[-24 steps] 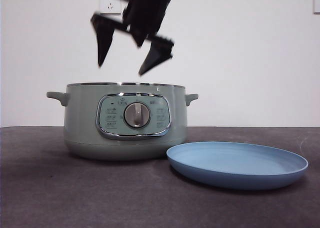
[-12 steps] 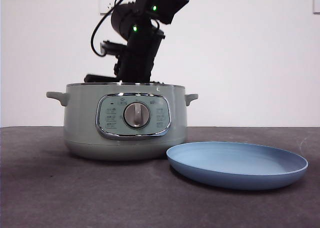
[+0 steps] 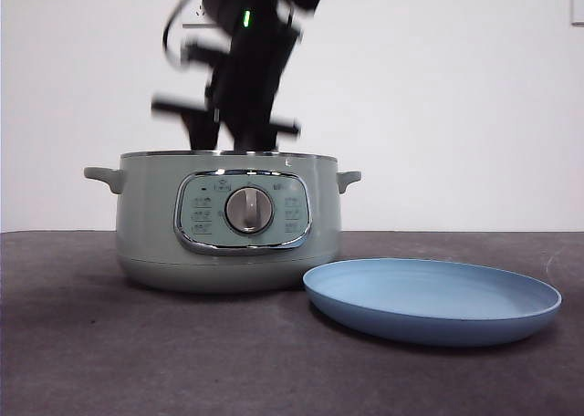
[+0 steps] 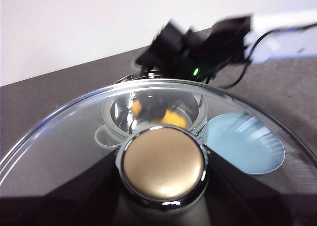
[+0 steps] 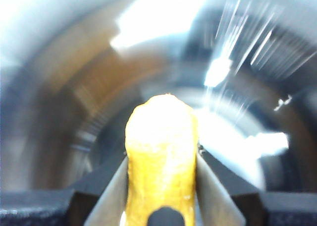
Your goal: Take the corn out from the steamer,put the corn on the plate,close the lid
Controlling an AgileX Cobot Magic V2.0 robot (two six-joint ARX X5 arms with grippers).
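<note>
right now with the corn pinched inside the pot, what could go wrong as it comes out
The right tool grips the corn by its sides only, inside the steamer; the views are motion-blurred, so a fast lift could let it slip back in.

The corn must clear the chrome rim to reach the plate beside the pot; a low sweep could clip the rim.

The left tool holds the lid aloft above the working arm; lowering early could strike it.

Steamer [image 3: 228,223]: pale sage green, chrome rim, silver dial. Plate [image 3: 432,300] beside steamer: plain light blue. Corn [image 5: 161,159]: yellow-orange. Lid [image 4: 148,151]: clear glass, chrome rim, gold-toned knob. Desk [image 3: 91,343]: dark grey.
</note>
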